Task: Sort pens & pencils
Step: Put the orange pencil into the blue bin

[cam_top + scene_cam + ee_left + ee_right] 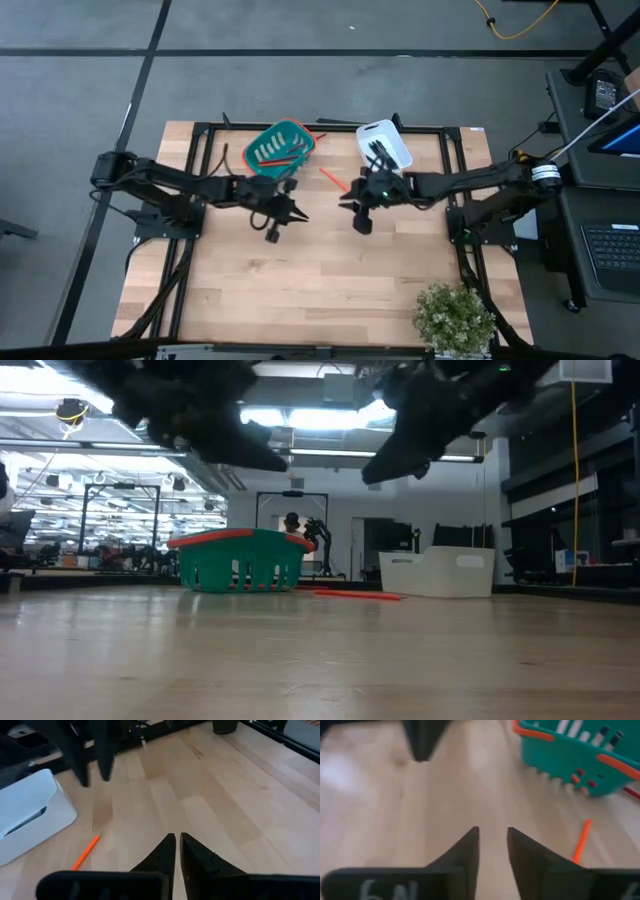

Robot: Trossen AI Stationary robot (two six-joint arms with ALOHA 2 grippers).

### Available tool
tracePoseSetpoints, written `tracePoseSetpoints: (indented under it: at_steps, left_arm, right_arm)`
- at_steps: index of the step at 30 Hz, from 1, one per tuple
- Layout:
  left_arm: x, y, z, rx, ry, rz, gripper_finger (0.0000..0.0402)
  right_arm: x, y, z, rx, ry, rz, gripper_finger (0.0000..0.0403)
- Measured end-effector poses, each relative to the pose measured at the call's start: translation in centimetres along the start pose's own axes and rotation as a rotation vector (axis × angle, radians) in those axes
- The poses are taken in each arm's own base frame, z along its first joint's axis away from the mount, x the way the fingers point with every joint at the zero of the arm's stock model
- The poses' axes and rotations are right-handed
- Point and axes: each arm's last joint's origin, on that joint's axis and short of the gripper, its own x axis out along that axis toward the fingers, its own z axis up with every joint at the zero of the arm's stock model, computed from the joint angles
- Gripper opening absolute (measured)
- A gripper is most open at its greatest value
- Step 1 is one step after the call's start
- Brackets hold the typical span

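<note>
1. Sorting looks nearly finished, by my reading: most sticks are already sitting in the two containers, and one orange pencil (pixel 334 179) is lying loose on the table (pixel 300 290).
2. The green basket (pixel 281 147) is holding a few red and orange sticks; the white bin (pixel 385 142) is holding the dark pens (pixel 380 152).
3. The loose pencil is lying between basket and bin, just in front of them, flat on the wood. In the low view the same pencil is showing on the table beside the bin.
4. The left gripper (pixel 293 213) is hanging above the table centre, empty, its fingers (pixel 162 855) standing almost together with only a sliver of gap.
5. The right gripper (pixel 354 204) is hanging opposite it, also empty, its fingers (pixel 465 851) standing a narrow gap apart.
6. The pencil is lying clear of both grippers: behind and to the side of the left fingertips, and near the right gripper but outside its gap, nothing touching it.
7. The step in hand, as I judge it, is the fetch of this last pencil. The right gripper is sitting nearer to it.
8. The next move is calling for wider fingers, a turn to straddle the thin shaft across its length, and a low descent, since the pencil is lying flat and could roll or skid away.
9. The pencil probably belongs in the basket with the other reddish sticks.
</note>
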Motion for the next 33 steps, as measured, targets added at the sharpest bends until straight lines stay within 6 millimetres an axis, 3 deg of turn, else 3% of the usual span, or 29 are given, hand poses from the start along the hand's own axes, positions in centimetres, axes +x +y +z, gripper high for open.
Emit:
tracePoseSetpoints:
  at_steps: [4, 8, 18, 25, 33]
  left_arm:
    - [-0.8, -0.7, -1.6, 0.008, -0.035, 0.009, 0.0017]
    - [-1.1, -0.7, -1.6, 0.015, -0.093, 0.072, 0.0021]
    - [-1.2, -0.5, -2.4, 0.011, -0.046, 0.185, 0.0041]
    - [-1.9, -1.1, -4.5, -0.01, -0.138, 0.225, 0.0037]
    - [-2.3, -1.4, -5.2, -0.006, -0.208, 0.245, 0.0021]
  right_arm:
    - [1.3, -2.0, 1.6, 0.041, 0.116, -0.042, 0.0147]
    - [3.5, -4.2, 2.4, 0.102, 0.256, -0.061, 0.0175]
    - [9.0, -8.1, 3.1, 0.115, 0.509, -0.102, 0.0181]
    - [10.9, -9.6, 2.3, 0.146, 0.622, -0.119, 0.0181]
    - [11.2, -10.5, 2.2, 0.161, 0.609, -0.138, 0.019]
